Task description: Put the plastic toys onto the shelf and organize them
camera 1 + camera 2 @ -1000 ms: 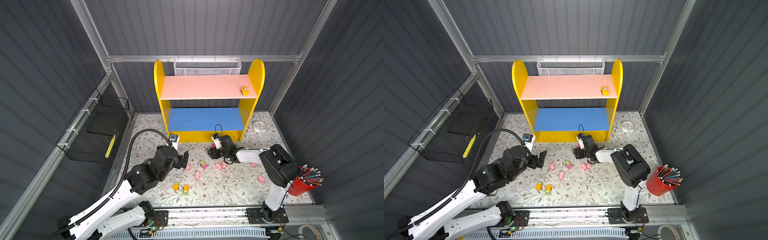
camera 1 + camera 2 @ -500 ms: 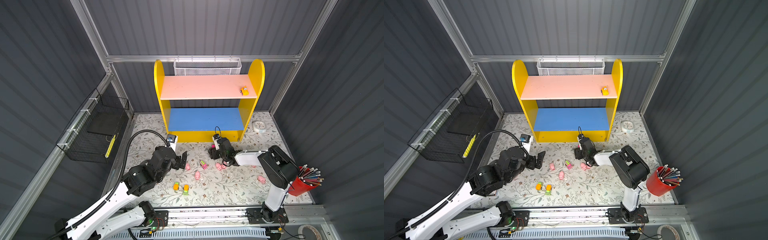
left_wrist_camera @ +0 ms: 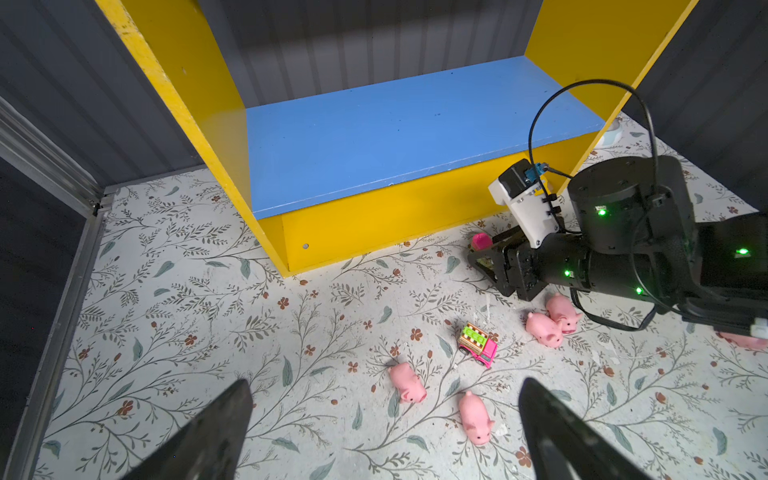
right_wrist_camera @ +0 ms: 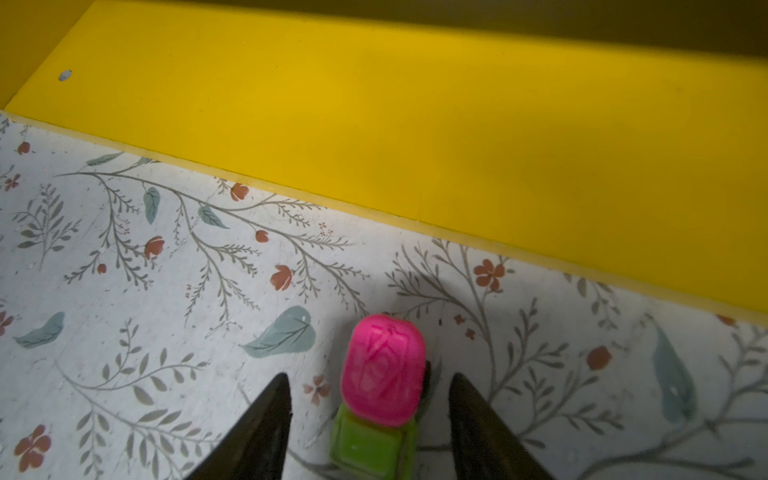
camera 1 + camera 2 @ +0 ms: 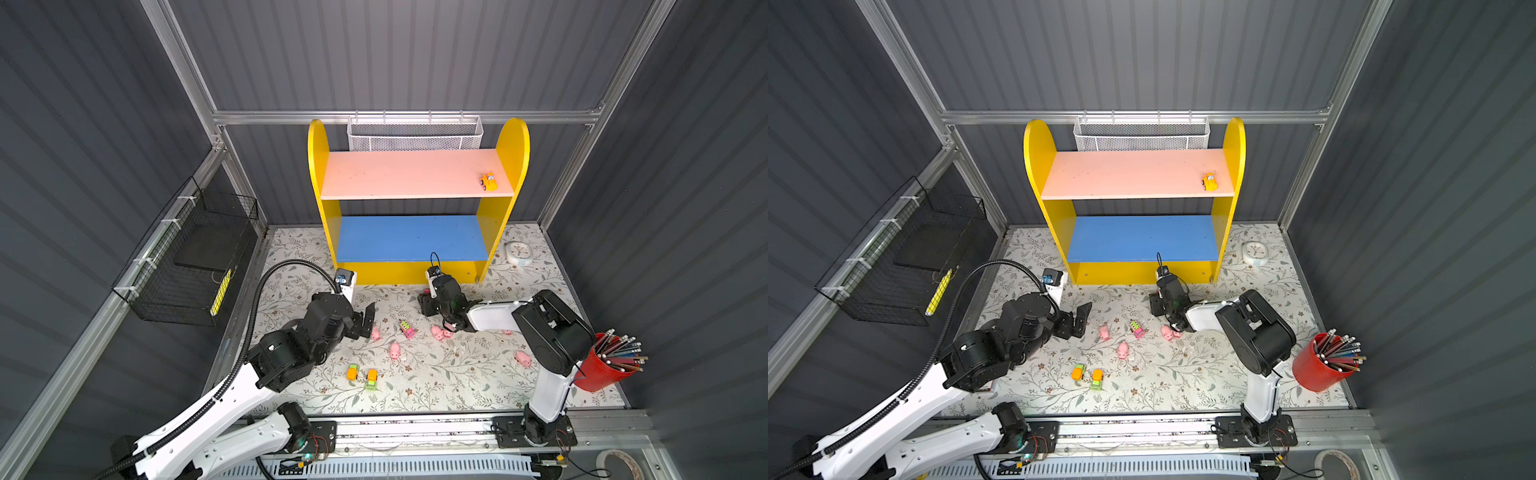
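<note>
My right gripper (image 4: pixel 370 376) is low on the floor mat in front of the shelf (image 5: pixel 411 239). It is open, and a pink and green toy vehicle (image 4: pixel 380 374) stands between its fingers with a gap on each side. My left gripper (image 3: pixel 386 385) hovers wide open and empty over two pink pigs (image 3: pixel 409 382) (image 3: pixel 473 417). A pink and green truck (image 5: pixel 407 329), two more pigs (image 5: pixel 441 332), an orange car (image 5: pixel 352 372) and a yellow-green car (image 5: pixel 372 379) lie on the mat. An orange vehicle (image 5: pixel 489 181) sits at the right of the pink upper board.
A white clock (image 5: pixel 519 252) lies right of the shelf. A red pencil cup (image 5: pixel 602 370) stands at the front right beside the right arm's base. A black wire basket (image 5: pixel 195 266) hangs on the left wall and a white mesh basket (image 5: pixel 415 133) behind the shelf. Another pig (image 5: pixel 523 358) lies at the right.
The right gripper's jaws have narrowed around the pink and green vehicle. The left gripper has stayed wide open and has hardly moved.
</note>
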You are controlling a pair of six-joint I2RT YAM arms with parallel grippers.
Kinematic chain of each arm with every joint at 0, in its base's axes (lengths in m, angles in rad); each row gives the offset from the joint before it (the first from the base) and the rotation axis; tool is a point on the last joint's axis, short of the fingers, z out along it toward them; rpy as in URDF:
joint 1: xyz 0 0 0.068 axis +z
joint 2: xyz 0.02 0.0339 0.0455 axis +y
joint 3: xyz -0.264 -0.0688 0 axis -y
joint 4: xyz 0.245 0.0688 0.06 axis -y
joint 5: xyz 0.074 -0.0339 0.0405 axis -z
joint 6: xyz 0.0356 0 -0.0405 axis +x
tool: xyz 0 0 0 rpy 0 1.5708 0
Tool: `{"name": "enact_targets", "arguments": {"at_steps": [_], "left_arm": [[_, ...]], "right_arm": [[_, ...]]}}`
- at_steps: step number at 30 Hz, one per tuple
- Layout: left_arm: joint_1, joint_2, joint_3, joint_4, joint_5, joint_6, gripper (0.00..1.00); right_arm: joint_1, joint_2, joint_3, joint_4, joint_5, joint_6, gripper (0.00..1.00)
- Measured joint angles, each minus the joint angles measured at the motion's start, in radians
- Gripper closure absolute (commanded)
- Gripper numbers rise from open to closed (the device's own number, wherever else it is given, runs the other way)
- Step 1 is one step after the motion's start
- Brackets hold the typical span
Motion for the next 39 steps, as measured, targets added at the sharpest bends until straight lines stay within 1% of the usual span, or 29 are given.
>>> {"name": "enact_targets", "arguments": {"at_steps": [3, 7, 11, 15, 28, 30, 32, 35, 39], "left_arm": [[0.0, 0.016, -0.034, 0.027, 0.03, -0.002, 0.0], [0.0, 0.027, -0.097, 0.071, 0.074, -0.013, 0.0], [0.0, 0.029, -0.138, 0.097, 0.103, -0.027, 0.0], [0.0, 0.032, -0.153, 0.122, 0.117, -0.034, 0.0], [0.0, 0.043, -0.158, 0.138, 0.122, -0.035, 0.0], [0.0, 0.043, -0.162, 0.143, 0.122, -0.035, 0.0], [0.0, 0.043, -0.168, 0.146, 0.122, -0.034, 0.0], [0.0, 0.043, -0.171, 0.149, 0.122, -0.034, 0.0], [0.0, 0.043, -0.172, 0.149, 0.122, -0.035, 0.0]], "right_arm": [[0.009, 0.011, -0.001, 0.01, 0.007, 0.004, 0.44], [0.018, 0.016, -0.013, 0.011, 0.018, 0.014, 0.48], [0.019, 0.016, -0.023, 0.022, 0.035, 0.017, 0.49], [0.018, 0.016, -0.027, 0.032, 0.052, 0.016, 0.48], [0.018, 0.034, -0.024, 0.06, 0.089, 0.016, 0.49], [0.019, 0.034, -0.024, 0.06, 0.091, 0.019, 0.53], [0.019, 0.034, -0.024, 0.062, 0.095, 0.021, 0.61], [0.024, 0.034, -0.025, 0.067, 0.107, 0.024, 0.69], [0.042, 0.031, -0.031, 0.071, 0.126, 0.019, 0.71]]}}
